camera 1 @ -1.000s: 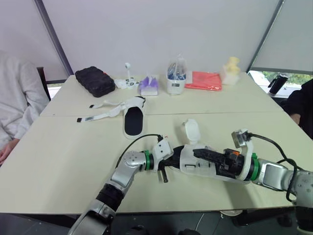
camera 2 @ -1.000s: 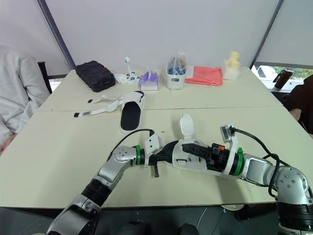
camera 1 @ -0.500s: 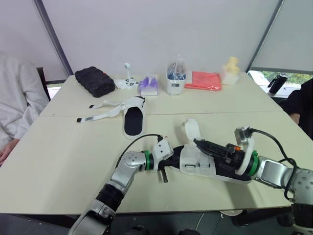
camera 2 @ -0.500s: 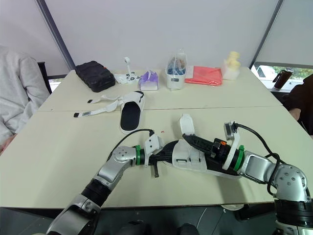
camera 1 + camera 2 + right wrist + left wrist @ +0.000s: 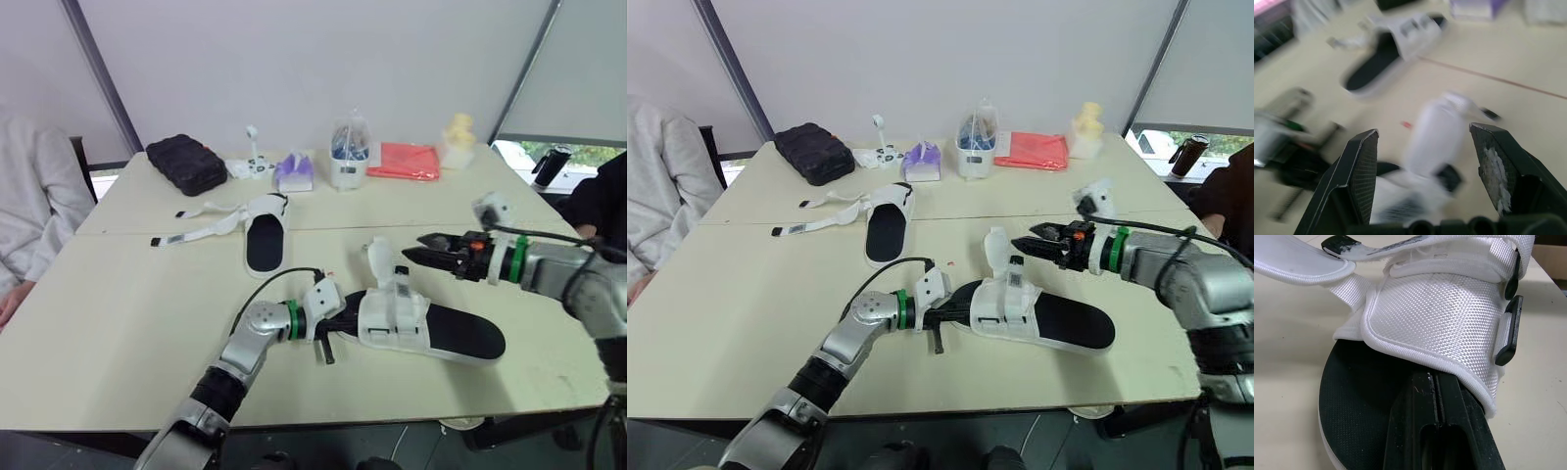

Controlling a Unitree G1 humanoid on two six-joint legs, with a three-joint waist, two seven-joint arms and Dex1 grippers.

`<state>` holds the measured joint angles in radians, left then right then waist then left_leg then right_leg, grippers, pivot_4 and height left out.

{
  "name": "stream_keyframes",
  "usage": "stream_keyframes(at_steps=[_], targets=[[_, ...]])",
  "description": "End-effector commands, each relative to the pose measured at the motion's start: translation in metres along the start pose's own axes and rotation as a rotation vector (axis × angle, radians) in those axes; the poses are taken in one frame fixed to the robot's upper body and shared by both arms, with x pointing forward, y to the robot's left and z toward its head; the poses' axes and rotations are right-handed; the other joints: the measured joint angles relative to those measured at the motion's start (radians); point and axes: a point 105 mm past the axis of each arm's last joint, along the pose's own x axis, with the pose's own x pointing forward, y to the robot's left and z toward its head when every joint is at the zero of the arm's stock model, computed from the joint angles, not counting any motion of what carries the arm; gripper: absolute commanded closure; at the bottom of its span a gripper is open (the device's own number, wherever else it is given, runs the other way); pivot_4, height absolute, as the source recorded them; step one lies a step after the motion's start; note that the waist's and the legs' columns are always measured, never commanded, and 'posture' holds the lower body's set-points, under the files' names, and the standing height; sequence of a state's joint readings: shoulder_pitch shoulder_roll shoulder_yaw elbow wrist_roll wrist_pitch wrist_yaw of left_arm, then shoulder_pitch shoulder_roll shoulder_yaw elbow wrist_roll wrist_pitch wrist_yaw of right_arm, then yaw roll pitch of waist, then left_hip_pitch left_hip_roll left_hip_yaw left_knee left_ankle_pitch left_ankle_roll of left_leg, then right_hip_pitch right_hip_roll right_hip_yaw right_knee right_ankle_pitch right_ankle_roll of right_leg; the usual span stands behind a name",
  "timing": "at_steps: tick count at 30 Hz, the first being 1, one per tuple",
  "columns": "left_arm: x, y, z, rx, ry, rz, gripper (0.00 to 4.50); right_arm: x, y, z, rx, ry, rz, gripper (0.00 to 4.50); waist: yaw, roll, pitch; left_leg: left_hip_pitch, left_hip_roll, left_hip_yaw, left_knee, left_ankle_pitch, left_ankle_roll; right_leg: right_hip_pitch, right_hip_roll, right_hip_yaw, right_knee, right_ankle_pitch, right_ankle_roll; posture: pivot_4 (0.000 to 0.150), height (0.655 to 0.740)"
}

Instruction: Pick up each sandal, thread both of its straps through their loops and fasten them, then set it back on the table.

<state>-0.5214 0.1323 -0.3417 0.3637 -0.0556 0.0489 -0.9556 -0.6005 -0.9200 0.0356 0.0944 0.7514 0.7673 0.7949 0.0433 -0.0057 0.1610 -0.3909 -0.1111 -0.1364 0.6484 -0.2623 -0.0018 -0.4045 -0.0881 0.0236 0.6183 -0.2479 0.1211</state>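
The near sandal (image 5: 431, 328) lies on the table, black sole up, with its white straps (image 5: 392, 311) folded over and one flap (image 5: 382, 259) standing up. My left gripper (image 5: 343, 315) is shut; its fingers (image 5: 1437, 401) lie pressed together on the black insole with the tips just under the strap's edge. My right gripper (image 5: 409, 253) hangs open above the table, just beyond the sandal, with nothing between its fingers (image 5: 1364, 166). The second sandal (image 5: 265, 235) rests farther back on the left, and its loose straps (image 5: 196, 223) trail leftward.
Along the table's far edge stand a black case (image 5: 189, 162), a purple tissue pack (image 5: 294, 171), a clear container (image 5: 348, 157), a red cloth (image 5: 407, 162) and a yellow object (image 5: 458, 139). A person's sleeve (image 5: 29, 215) is at the left.
My right gripper has opened, let go of the near sandal's straps, and moved back toward the table's far side. The sandal and my left gripper have stayed put.
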Motion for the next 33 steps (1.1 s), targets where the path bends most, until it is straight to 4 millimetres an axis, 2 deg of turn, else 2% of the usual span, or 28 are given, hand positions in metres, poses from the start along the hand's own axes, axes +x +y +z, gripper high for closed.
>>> stream_keyframes(at_steps=[1,6,13,16,19,21,25,31,33], targets=[[0.006,-0.01,-0.019,-0.036,0.064,-0.025,4.5,0.006,-0.008,-0.002,0.023,0.019,0.049,1.33,0.0,0.0,0.0,0.0,0.0,0.0,0.0,0.0,0.0,0.0,0.0,0.0,0.0,0.0,0.0,0.15,0.74],[0.003,-0.009,-0.02,-0.04,0.062,-0.006,4.5,0.009,-0.013,-0.012,0.137,0.038,0.11,1.33,0.0,0.0,0.0,0.0,0.0,0.0,0.0,0.0,0.0,-0.001,-0.002,0.001,0.0,0.0,0.0,0.15,0.74],[0.001,-0.008,-0.02,-0.043,0.064,0.004,4.5,0.013,-0.012,-0.024,0.162,0.068,0.134,1.33,-0.003,0.0,0.0,0.0,0.0,0.0,-0.001,0.0,0.0,-0.001,-0.002,0.001,0.0,0.0,0.0,0.15,0.74],[0.0,-0.008,-0.021,-0.044,0.067,0.006,4.5,0.014,-0.01,-0.022,0.212,0.033,0.15,2.12,-0.003,0.0,0.0,0.0,0.0,0.0,-0.001,0.0,0.0,-0.001,-0.002,0.001,0.0,0.0,0.0,0.15,0.74],[0.0,-0.008,-0.022,-0.044,0.068,0.006,4.5,0.016,-0.009,-0.025,0.213,0.04,0.151,3.78,-0.002,0.0,0.0,0.0,0.0,0.0,-0.001,0.0,0.0,-0.001,-0.002,0.001,0.0,0.0,0.0,0.15,0.74],[0.0,-0.008,-0.022,-0.043,0.069,0.006,4.5,0.017,-0.009,-0.026,0.212,0.043,0.151,4.42,-0.003,0.001,0.0,0.0,0.0,0.0,-0.001,0.0,0.0,-0.001,-0.002,0.001,0.0,0.0,0.0,0.15,0.74],[0.0,-0.007,-0.022,-0.042,0.071,0.007,4.5,0.009,-0.009,-0.019,0.235,0.002,0.16,4.42,-0.002,0.001,0.0,0.0,0.0,0.0,-0.001,0.0,0.0,-0.001,-0.002,0.001,0.001,0.0,0.0,0.15,0.74],[0.0,-0.008,-0.023,-0.047,0.072,0.005,4.5,-0.02,0.0,0.013,0.311,-0.165,0.25,4.42,-0.002,0.001,0.0,0.0,0.0,0.0,-0.001,0.0,0.0,-0.001,-0.002,0.001,0.001,0.0,0.0,0.15,0.74],[0.0,-0.008,-0.023,-0.047,0.071,0.002,4.5,-0.023,-0.001,0.013,0.321,-0.181,0.23,4.42,-0.002,0.001,0.0,0.0,0.0,0.0,-0.001,0.0,0.0,-0.001,-0.002,0.001,0.001,0.0,0.0,0.15,0.74]])
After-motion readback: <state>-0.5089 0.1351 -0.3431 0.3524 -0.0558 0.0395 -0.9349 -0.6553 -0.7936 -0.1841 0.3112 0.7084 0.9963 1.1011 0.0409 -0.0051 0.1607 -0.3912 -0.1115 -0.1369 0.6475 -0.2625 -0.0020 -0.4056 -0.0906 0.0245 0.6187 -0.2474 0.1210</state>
